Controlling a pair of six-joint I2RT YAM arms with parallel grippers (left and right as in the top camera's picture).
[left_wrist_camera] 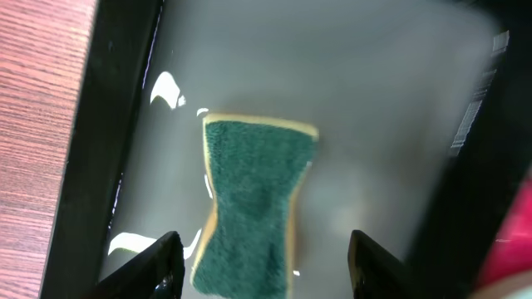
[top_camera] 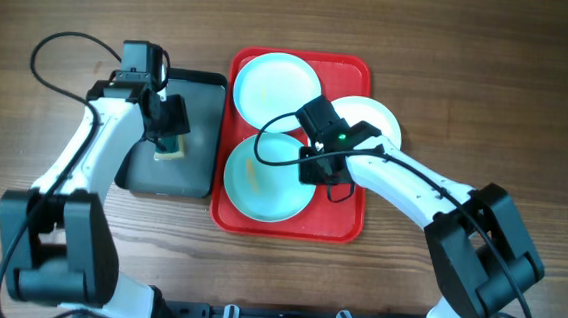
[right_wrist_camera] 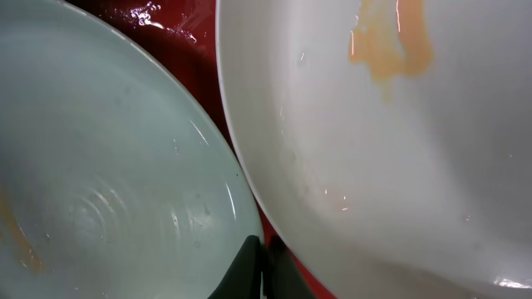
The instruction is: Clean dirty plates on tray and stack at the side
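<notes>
The red tray [top_camera: 345, 218] holds a pale blue plate [top_camera: 274, 83] at the back and a second pale blue plate [top_camera: 257, 182] at the front, smeared with orange. A white plate [top_camera: 377, 115] lies at the right, overhanging the tray's rim. In the right wrist view the front blue plate [right_wrist_camera: 100, 166] and the white plate [right_wrist_camera: 399, 149], stained orange, lie side by side with the red tray [right_wrist_camera: 166, 21] between them. My right gripper [top_camera: 311, 159] [right_wrist_camera: 264, 270] is shut on the front blue plate's right rim. My left gripper [top_camera: 171, 129] [left_wrist_camera: 266, 266] is open, astride a green sponge [left_wrist_camera: 253, 203].
A dark grey pan [top_camera: 187, 177] stands left of the tray, wet inside [left_wrist_camera: 382, 124], with the sponge [top_camera: 171, 152] in it. Wooden tabletop [top_camera: 472, 52] lies around both. The right arm's cable loops over the front plate.
</notes>
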